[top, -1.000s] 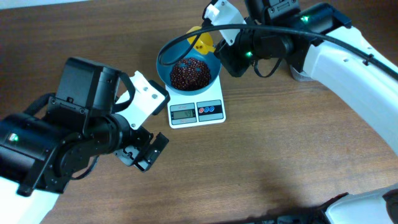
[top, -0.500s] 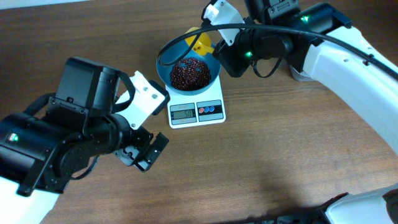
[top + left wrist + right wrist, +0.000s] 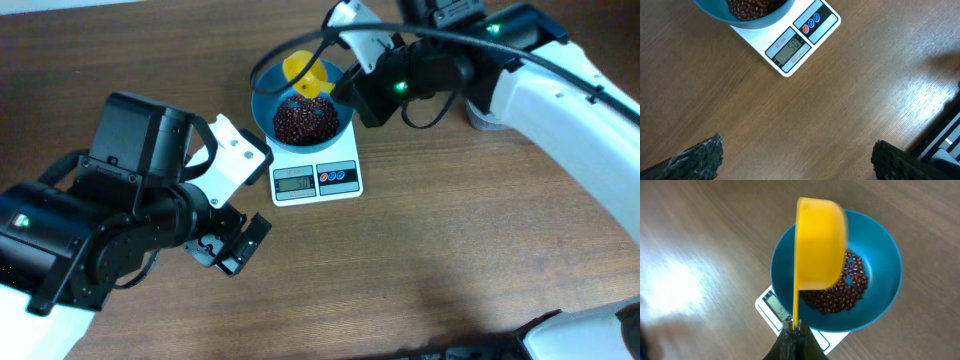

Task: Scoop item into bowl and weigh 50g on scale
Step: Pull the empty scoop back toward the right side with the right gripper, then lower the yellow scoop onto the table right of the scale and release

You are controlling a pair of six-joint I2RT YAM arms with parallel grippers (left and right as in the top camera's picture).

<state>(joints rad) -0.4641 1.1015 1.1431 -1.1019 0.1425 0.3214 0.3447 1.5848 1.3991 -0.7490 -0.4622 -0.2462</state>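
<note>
The right gripper (image 3: 793, 330) is pinching fully shut on the handle of the yellow scoop (image 3: 820, 242). It has been swinging the scoop in from over the bowl's 1 o'clock rim, and the scoop is now hanging tipped on its side over the 12 o'clock part of the bowl (image 3: 885, 270). The beans (image 3: 840, 297) are lying piled inside the bowl, which is sitting on the scale (image 3: 315, 180) as before. The left gripper (image 3: 797, 160) is staying spread wide, holding nothing, at the scale's 8 o'clock.

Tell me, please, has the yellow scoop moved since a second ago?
Yes: the yellow scoop shifted left, from above the bowl's back right rim to above its back part.
</note>
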